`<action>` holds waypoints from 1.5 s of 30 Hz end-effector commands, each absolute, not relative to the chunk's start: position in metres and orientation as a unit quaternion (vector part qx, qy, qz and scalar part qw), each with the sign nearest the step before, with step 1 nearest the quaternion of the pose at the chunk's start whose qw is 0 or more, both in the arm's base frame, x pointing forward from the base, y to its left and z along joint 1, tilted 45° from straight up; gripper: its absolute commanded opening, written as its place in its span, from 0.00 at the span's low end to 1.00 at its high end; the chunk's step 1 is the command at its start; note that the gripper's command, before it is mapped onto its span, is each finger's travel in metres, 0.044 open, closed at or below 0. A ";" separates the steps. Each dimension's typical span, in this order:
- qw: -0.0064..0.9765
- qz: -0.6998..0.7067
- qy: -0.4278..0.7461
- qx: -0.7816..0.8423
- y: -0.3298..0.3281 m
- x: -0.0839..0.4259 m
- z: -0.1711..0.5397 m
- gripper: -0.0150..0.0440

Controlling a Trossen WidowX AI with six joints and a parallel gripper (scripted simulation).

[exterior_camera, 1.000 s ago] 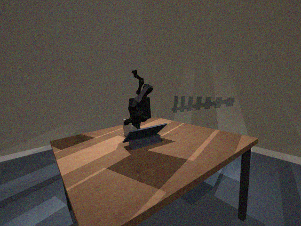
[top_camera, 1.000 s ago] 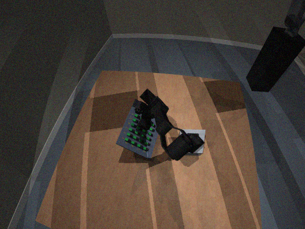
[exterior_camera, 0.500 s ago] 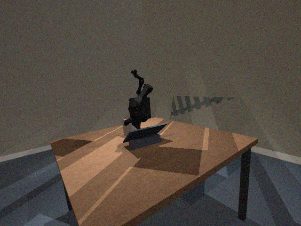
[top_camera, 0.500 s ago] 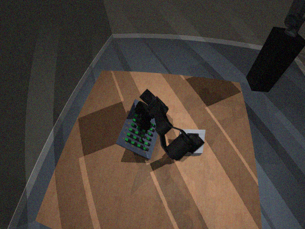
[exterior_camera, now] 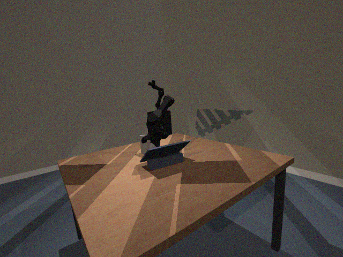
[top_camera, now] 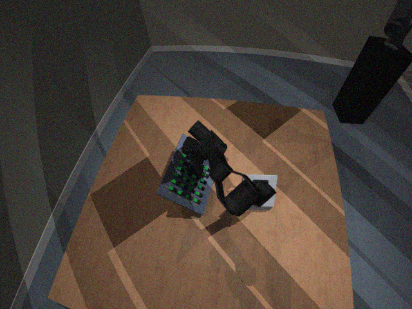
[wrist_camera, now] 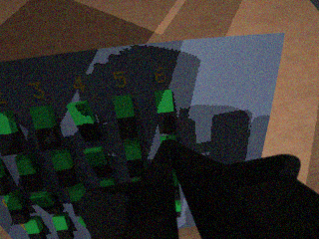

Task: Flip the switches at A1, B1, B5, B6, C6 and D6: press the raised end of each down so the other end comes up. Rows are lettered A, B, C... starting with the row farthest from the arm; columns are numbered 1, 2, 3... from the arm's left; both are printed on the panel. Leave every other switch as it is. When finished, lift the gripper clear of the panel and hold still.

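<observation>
The grey-blue switch panel [top_camera: 204,206] [exterior_camera: 166,151] [wrist_camera: 229,75] is tilted on its stand. My gripper [wrist_camera: 167,144] is shut and empty, its tips low over the column 6 side. In the wrist view the tips overlap B6, where a thin green strip shows; I cannot tell whether they touch it. B5 [wrist_camera: 133,149] shows a green far part and dark near part. C6 and D6 are mostly behind the fingers in the wrist view; D6 [top_camera: 206,168] shows in the top view. A1 [top_camera: 170,188] and B1 [top_camera: 179,192] show green there, outside the wrist view. Raised ends there are too small to judge.
Switch A6 [wrist_camera: 164,102] is just beyond the tips, and A5 [wrist_camera: 124,107] is beside it. The arm's light base plate [top_camera: 273,186] is on the wooden table [top_camera: 282,246]. A black pedestal [top_camera: 369,80] stands beyond the table. Strong striped shadows cross the table.
</observation>
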State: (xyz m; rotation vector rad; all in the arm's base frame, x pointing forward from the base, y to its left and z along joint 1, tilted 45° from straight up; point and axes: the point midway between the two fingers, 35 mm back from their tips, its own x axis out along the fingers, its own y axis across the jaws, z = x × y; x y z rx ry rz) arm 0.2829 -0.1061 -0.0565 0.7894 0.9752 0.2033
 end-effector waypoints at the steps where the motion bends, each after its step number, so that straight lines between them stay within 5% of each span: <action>1: 0.803 0.092 0.459 0.370 -0.105 0.282 -0.058 0.25; 9: 0.804 0.094 0.456 0.369 -0.107 0.282 -0.056 0.25; 26: 0.807 0.085 0.451 0.371 -0.106 0.197 -0.036 0.25; 45: 0.813 0.082 0.439 0.373 -0.082 0.223 -0.066 0.25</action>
